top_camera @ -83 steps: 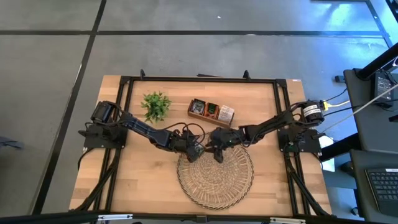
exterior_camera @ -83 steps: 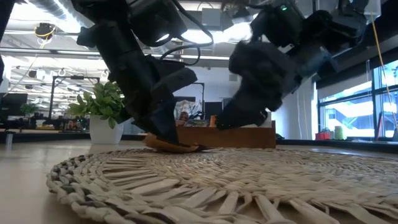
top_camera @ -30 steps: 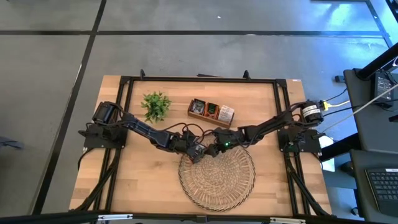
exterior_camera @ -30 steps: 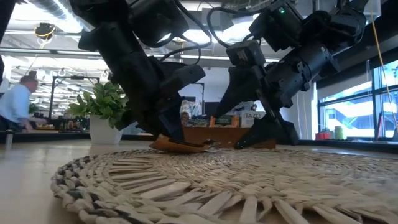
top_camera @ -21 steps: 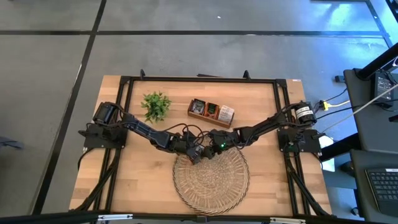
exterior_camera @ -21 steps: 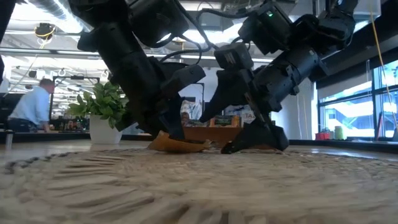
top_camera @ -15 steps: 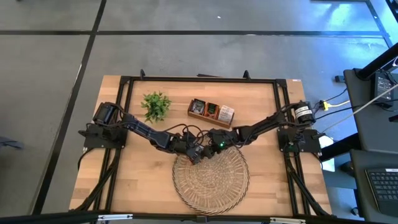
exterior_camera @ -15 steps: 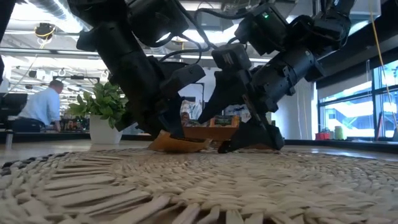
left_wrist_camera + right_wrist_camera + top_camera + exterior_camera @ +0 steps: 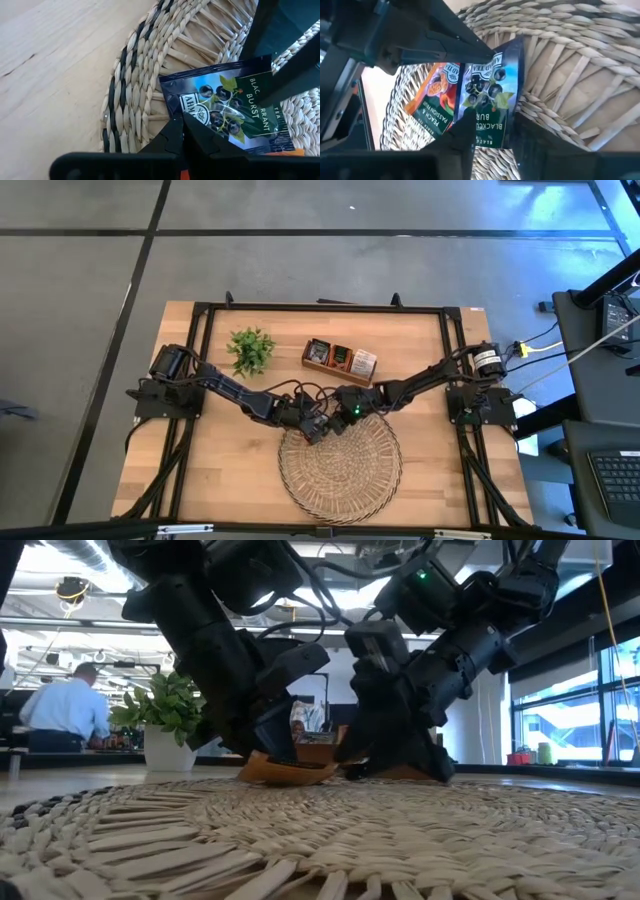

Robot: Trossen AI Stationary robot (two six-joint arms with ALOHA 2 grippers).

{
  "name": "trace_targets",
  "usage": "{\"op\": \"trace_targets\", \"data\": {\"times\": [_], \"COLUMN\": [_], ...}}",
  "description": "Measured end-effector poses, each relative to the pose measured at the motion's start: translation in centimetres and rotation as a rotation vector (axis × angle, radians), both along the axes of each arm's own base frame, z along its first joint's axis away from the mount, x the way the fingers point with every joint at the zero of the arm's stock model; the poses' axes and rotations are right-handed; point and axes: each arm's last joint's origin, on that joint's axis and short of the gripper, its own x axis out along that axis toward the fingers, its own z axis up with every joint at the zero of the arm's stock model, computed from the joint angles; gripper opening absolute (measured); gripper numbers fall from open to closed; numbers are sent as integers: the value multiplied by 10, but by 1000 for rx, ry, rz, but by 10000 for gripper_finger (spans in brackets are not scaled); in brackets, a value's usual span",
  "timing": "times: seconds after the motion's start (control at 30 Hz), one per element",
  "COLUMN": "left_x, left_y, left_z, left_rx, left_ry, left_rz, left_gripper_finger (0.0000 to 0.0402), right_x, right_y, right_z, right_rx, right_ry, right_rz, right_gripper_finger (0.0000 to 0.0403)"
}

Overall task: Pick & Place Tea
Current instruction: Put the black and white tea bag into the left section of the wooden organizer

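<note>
Right wrist view: right gripper (image 9: pixel 487 131) is closing over dark sachet (image 9: pixel 490 97), its near edge between the fingers; left gripper (image 9: pixel 181 131), pressed together, is pinning the 12 o'clock end.

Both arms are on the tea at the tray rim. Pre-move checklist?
1. Left pincer shut on a corner of the blackcurrant sachet: ok.
2. Right pincer astride the same sachet's opposite edge: ok.
3. Right pincer clamped: not yet, still closing.
4. Peach sachet separated from the blackcurrant one: not ok, they overlap.
5. Sachets over the woven tray rim: ok.
6. Wooden box apart from both arms: ok.
</note>
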Motion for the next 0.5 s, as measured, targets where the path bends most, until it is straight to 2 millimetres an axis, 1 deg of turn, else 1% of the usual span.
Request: {"op": "trace_targets", "data": {"times": [0.2, 0.5], "left_x": [0, -1], "left_y": [0, 0], "left_z": [0, 4], "left_rx": [12, 21], "left_ry": [4, 1], "left_rz": [-17, -32], "left_gripper_finger": [2, 3], "right_x": [0, -1], "right_y": [-1, 0], "right_z": [0, 0], "right_rx": [-22, -47], "right_ry": [-10, -15], "right_rz": [42, 92], "right_gripper_finger": [61, 7]}}
